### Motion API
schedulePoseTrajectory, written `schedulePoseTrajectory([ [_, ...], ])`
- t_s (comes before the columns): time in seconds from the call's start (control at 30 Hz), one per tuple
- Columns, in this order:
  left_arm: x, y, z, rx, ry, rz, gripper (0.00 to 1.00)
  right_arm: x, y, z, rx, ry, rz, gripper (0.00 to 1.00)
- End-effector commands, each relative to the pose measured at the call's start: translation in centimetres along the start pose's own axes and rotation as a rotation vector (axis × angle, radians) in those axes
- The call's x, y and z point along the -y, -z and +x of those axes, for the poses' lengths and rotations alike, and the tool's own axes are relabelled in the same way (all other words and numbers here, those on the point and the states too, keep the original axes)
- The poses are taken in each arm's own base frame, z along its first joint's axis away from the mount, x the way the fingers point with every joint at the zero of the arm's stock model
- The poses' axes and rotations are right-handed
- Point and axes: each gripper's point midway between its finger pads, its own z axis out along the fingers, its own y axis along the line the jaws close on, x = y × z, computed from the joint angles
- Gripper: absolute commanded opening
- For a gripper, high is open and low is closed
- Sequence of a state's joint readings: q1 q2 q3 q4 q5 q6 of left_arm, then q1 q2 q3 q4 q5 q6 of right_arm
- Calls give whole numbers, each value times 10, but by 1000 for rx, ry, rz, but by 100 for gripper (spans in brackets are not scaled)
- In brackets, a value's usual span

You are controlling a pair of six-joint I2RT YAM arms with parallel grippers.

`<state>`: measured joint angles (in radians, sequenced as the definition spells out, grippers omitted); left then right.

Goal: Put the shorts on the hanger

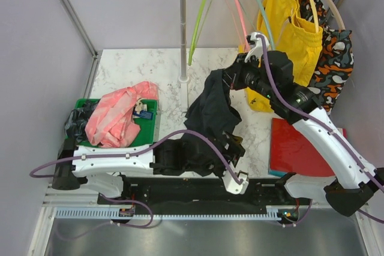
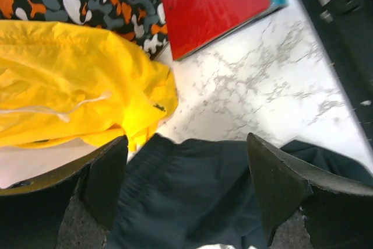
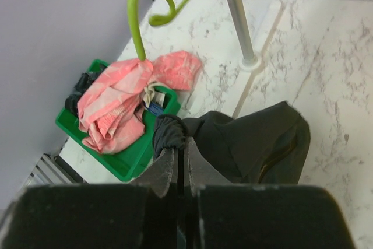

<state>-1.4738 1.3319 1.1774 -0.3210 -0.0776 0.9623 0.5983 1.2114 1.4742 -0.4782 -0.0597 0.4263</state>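
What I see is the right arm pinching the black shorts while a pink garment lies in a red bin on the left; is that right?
Nearly. The bin is green, not red, as the top external view shows. The rest holds: the right end effector is shut on the shorts, and the pink garment lies in that bin.

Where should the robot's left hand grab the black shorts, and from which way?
Probably the crinkly edge of the shorts, likely the waistband. It runs straight across between the fingers of the open left gripper, so coming from the left, as it sits now, and closing should catch it. The right gripper already pinches another bunched bit, holding the fabric up.
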Motion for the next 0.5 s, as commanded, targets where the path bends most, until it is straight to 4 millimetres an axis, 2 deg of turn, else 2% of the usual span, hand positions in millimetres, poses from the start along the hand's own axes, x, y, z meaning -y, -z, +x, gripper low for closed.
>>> schedulePoseTrajectory([
  [0.0, -23, -11, 30, -148, -165, -126, 89, -2, -15, 19, -5, -78, 60, 0],
  [0.07, -17, -25, 46, -208, -180, -108, 90, -14, -18, 29, -27, -70, 36, 0],
  [0.2, -31, -39, 80, -310, -220, -167, 91, -22, -27, 40, -60, -76, 47, 0],
  [0.3, -27, -52, 100, -366, -219, -118, 91, -25, -31, 50, -95, -72, 48, 0],
  [0.43, -13, -67, 125, -444, -205, -27, 91, -32, -33, 54, -106, -77, 23, 0],
  [0.47, -19, -67, 128, -463, -187, -21, 91, -32, -33, 53, -104, -78, 24, 0],
])
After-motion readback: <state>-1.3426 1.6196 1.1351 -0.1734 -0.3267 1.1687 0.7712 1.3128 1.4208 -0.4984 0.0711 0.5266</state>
